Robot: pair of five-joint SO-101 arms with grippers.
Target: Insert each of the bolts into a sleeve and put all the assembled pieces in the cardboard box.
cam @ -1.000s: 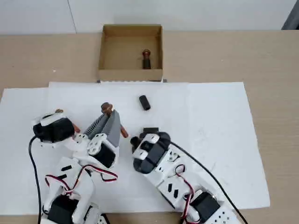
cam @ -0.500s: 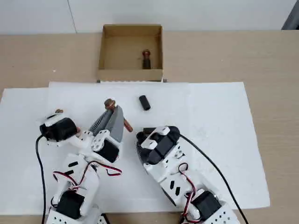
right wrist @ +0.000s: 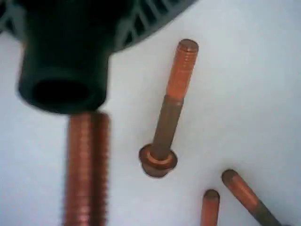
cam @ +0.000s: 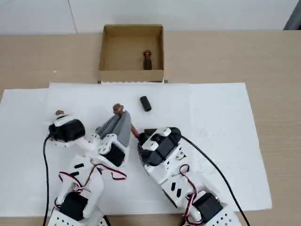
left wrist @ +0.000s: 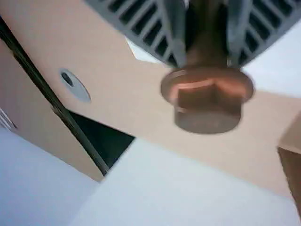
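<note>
High view, and both arms are crowded close together over the white sheet [cam: 221,122] that covers the near part of the tabletop [cam: 263,56]. The left fingers [cam: 112,126] are clamped tight on a copper bolt [cam: 118,109]. Its head sticks out past the fingertips on the far side, and its threaded end pokes out the other way, toward the right arm.

Left wrist view gives us the close-up. The flanged hex head [left wrist: 207,99] sits just clear of the fingertips, with a grey ribbed finger pressed against the shank on either side.

Over to the right wrist view: the right fingers [right wrist: 146,21] are closed around a black sleeve [right wrist: 61,77], its open mouth facing out. The held bolt's threaded end [right wrist: 87,165] is right up at the rim of that mouth, not inside it. Whether metal touches the rim, I can't tell. On the sheet underneath lie three loose bolts [right wrist: 164,122], one in full view and two more cut off at the picture's edge, all well apart from the sleeve.

Back in the high view, the cardboard box [cam: 131,75] stands at the middle of the tabletop's far edge, its near wall meeting the sheet's far edge. An assembled piece [cam: 147,60] lies inside, toward the box's right wall. A spare sleeve [cam: 145,103] rests on the sheet just in front of the box, apart from both sets of fingers.
</note>
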